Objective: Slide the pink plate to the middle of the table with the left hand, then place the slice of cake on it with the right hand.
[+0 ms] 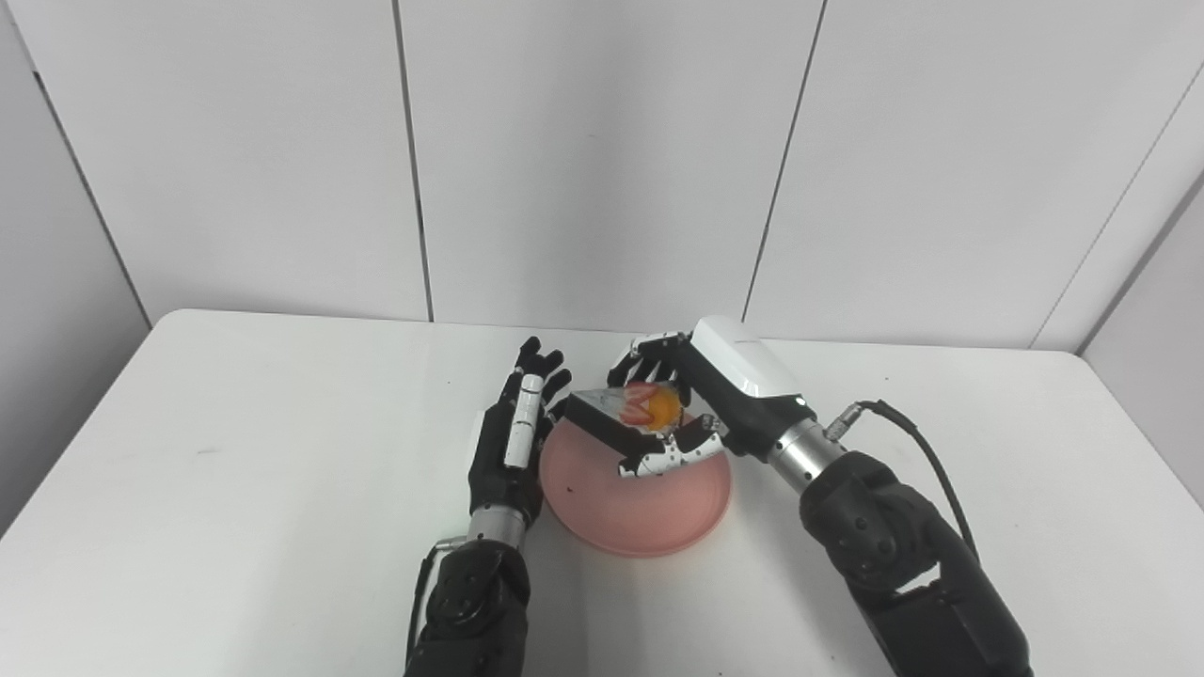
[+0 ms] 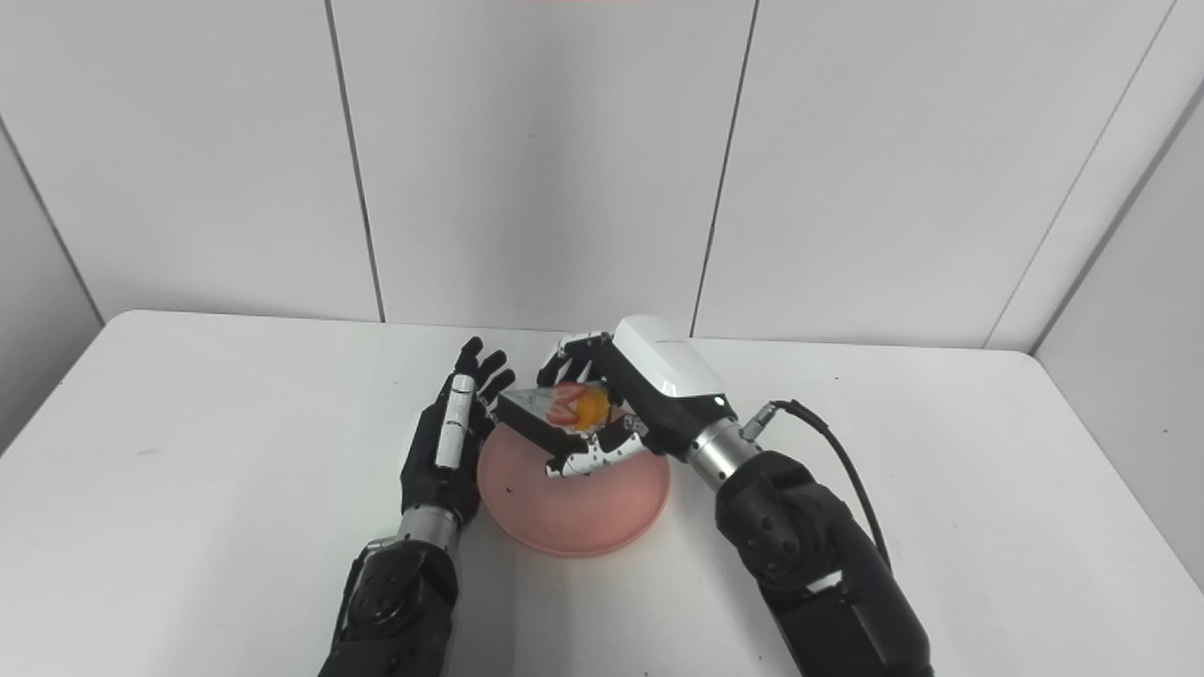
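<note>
The pink plate (image 1: 640, 508) lies flat near the middle of the white table. My right hand (image 1: 679, 404) is shut on the slice of cake (image 1: 621, 416), a dark wedge with a pale top and red and orange fruit, and holds it just over the plate's far part. I cannot tell whether the cake touches the plate. My left hand (image 1: 513, 432) stands open at the plate's left rim, fingers straight and pointing away from me. It holds nothing.
The white table (image 1: 235, 451) stretches wide to both sides of the plate. Grey wall panels stand behind its far edge. A black cable (image 1: 917, 442) loops off my right wrist.
</note>
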Motion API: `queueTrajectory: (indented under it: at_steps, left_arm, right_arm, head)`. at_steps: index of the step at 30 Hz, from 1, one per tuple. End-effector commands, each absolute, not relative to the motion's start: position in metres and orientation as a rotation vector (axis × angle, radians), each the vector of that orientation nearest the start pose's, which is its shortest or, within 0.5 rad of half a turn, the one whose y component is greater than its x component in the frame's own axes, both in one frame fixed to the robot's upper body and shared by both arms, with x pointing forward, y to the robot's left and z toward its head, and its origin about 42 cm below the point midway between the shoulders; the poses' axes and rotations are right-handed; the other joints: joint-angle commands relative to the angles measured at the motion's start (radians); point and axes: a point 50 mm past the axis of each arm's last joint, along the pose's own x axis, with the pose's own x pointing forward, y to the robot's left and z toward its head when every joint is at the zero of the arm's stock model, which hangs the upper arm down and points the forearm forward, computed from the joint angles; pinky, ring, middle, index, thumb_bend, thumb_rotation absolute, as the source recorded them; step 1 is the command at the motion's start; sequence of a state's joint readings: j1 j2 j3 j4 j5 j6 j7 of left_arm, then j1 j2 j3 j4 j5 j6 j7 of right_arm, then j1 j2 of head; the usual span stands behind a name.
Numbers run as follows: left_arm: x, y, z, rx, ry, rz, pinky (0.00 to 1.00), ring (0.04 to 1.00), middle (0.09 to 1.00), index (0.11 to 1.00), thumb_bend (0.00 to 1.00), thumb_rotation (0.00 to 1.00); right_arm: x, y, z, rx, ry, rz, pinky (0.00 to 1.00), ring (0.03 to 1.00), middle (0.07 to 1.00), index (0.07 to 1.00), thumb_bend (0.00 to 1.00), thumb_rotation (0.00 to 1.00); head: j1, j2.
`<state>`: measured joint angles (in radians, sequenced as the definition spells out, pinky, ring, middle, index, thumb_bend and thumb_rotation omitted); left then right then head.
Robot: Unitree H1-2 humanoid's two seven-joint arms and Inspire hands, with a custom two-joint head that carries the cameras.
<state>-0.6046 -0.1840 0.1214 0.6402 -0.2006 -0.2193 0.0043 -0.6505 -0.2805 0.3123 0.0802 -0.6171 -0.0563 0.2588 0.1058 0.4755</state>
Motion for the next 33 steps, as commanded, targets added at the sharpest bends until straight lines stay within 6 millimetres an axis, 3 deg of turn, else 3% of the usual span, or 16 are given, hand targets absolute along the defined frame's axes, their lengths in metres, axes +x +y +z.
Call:
queueTrajectory:
  at_steps: [1,11,33]
  left_arm:
    - [0.442,0.099,0.13,-0.389,-0.026,-0.071,0.8,0.88,0.896,0.908,0.7,0.8]
    - [0.44,0.102,0.13,-0.386,-0.034,-0.061,0.79,0.885,0.886,0.906,0.69,0.8]
    - [0.437,0.104,0.134,-0.394,-0.02,-0.064,0.79,0.888,0.889,0.905,0.7,0.79]
  right_arm:
    - [0.441,-0.149,0.308,-1.072,-0.665,0.419,0.3,0.396,0.48,0.508,0.52,0.0]
    - [0.456,-0.151,0.278,-1.208,-0.644,0.434,0.29,0.388,0.471,0.513,0.52,0.0]
    - [0.462,-0.155,0.252,-1.26,-0.596,0.438,0.32,0.394,0.493,0.519,0.52,0.0]
  head:
    - [-0.006,-0.001]
    - [-0.013,-0.014]
    - [-0.027,0.007]
